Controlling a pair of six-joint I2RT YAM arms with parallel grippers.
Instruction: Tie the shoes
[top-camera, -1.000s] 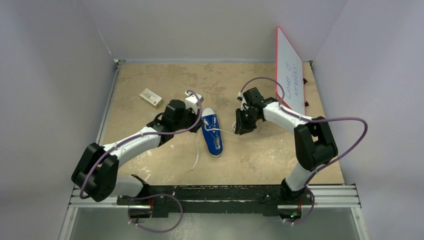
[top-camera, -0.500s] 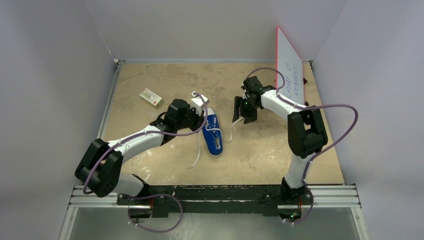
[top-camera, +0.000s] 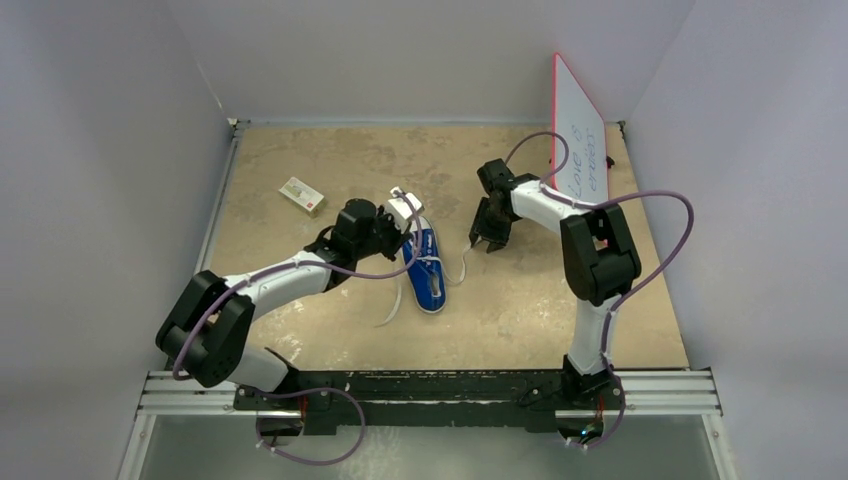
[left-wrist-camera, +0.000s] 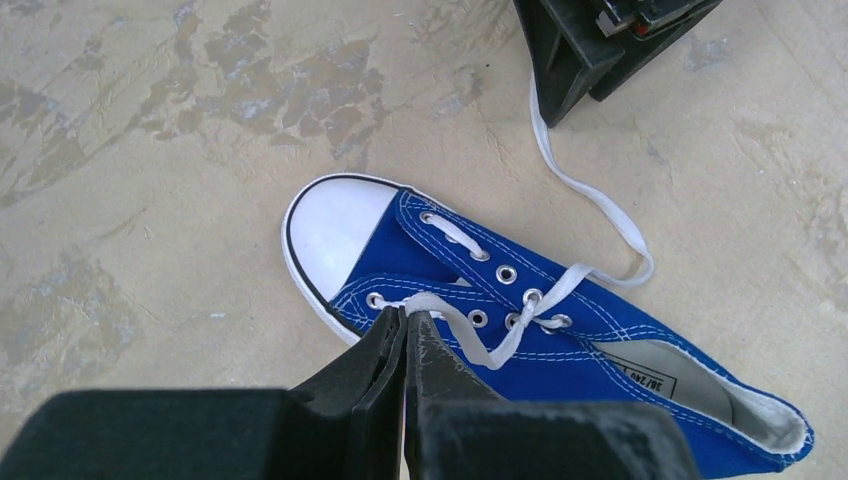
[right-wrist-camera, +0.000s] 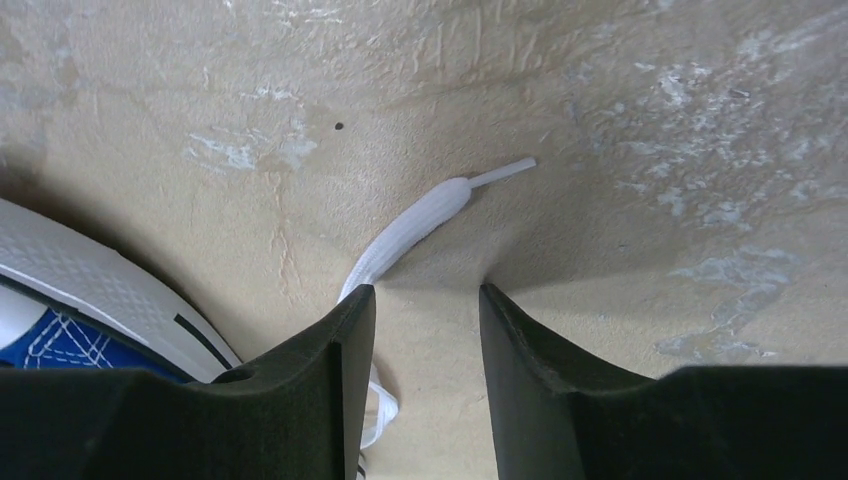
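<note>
My left end effector (left-wrist-camera: 405, 318), fingers pressed together, touches the crossed lace (left-wrist-camera: 455, 328) over the front eyelets of the blue sneaker (top-camera: 426, 272) lying mid-desk (top-camera: 520, 300). My right end effector (right-wrist-camera: 428, 300), fingers spread, stands at the loose lace end (right-wrist-camera: 415, 225) nearby.

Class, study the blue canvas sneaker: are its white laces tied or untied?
Untied: one white lace end lies loose on the table, and no bow sits over the eyelets of the blue canvas sneaker.

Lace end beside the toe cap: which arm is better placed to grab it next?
Right. The right gripper is open with the lace end lying just ahead of its fingers; the left gripper is shut over the sneaker eyelets.
</note>
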